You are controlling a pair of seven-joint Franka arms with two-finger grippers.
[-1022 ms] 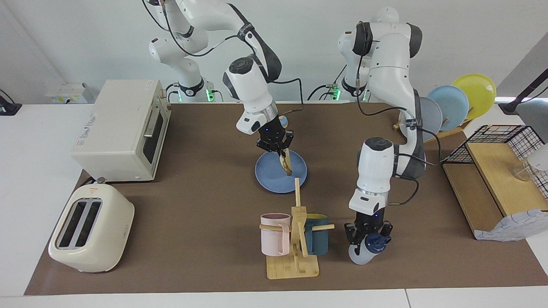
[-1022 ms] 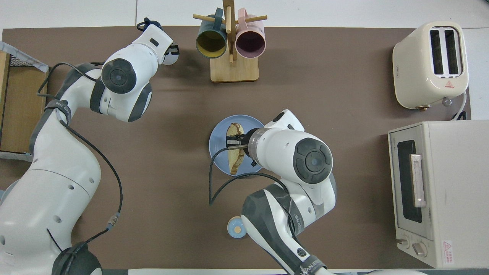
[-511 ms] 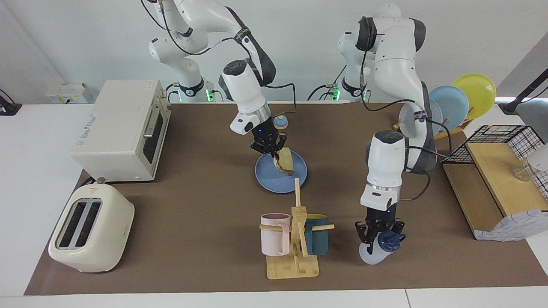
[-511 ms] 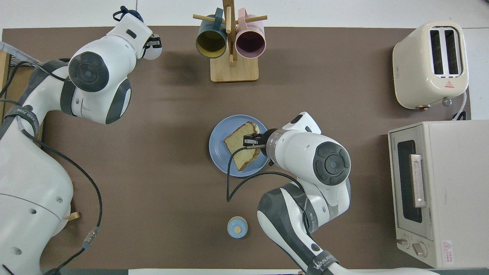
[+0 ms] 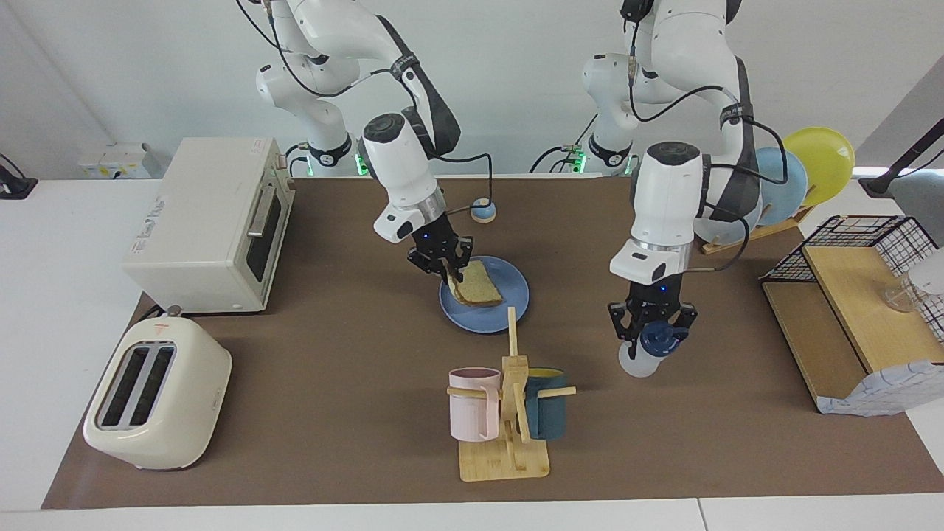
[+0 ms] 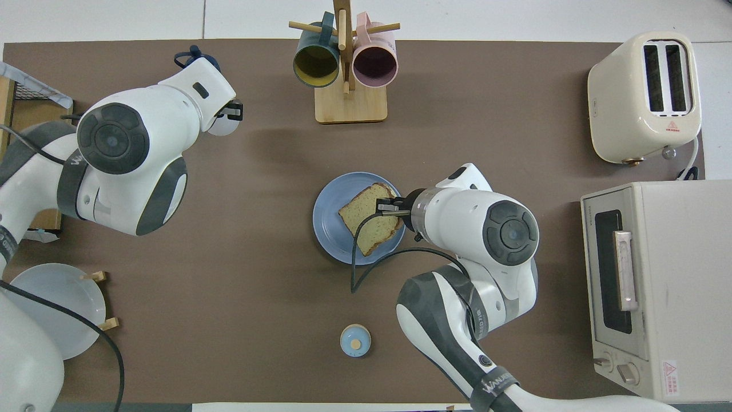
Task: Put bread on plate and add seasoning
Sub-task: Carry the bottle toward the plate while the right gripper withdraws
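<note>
Two arms work over a brown-covered desk (image 5: 332,413). Largest to smallest: toaster oven (image 5: 210,225) and toaster (image 5: 155,394) at the right arm's end; mug rack (image 5: 509,413) at the desk's edge farthest from the robots; blue plate (image 5: 509,306) mid-desk; bread (image 5: 478,284) lying on the plate, its edge between the fingers of the right hand (image 5: 441,267), whose state I cannot tell; seasoning (image 5: 649,348) pinched at its cap by the left hand (image 5: 653,328), raised over the desk toward the left arm's end.
</note>
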